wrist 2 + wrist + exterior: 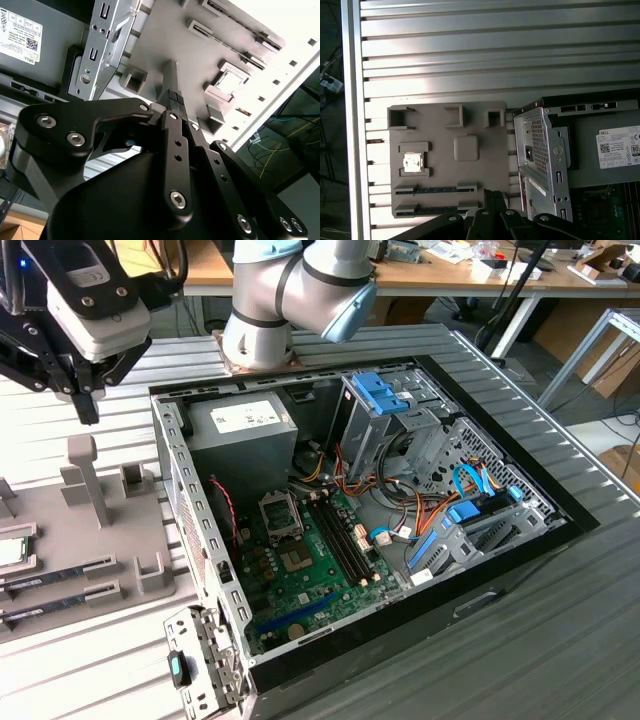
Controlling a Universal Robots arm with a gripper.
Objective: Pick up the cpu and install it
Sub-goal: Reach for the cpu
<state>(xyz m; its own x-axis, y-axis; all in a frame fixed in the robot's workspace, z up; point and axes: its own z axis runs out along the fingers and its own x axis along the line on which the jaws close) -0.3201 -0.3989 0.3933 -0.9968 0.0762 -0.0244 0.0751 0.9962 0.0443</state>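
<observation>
From my station I see the gripper point(88, 412) hanging above the grey tray point(100, 540), tips pointing down over the tray's tall post point(82, 465). In both wrist views the two jaws look pressed together at the tips with nothing between them, so I read them as clenched on air.

The cpu point(412, 162) lies flat in its square pocket on the tray, silver top up. It is below the jaws and well apart from them, off toward the exterior view's left, where just a sliver of it point(10, 552) shows at the picture's edge. The second wrist view shows the same chip point(231, 80) in its pocket, out beyond the fingertips point(173, 95) with nothing touching it. Two memory sticks point(425, 190) sit in their slots on the tray, closer under the jaws than the cpu is.

The open computer case point(400, 540) stands on the other side of the jaws, toward the exterior view's right. On its green board point(310, 570) the socket point(280, 512) looks bare to me, though I cannot make out whether its latch is up.

My judgement is that the job is at its very start. The chip has not been gripped or lifted, and nothing is seated in the socket. Both the pick and the install are left.
</observation>
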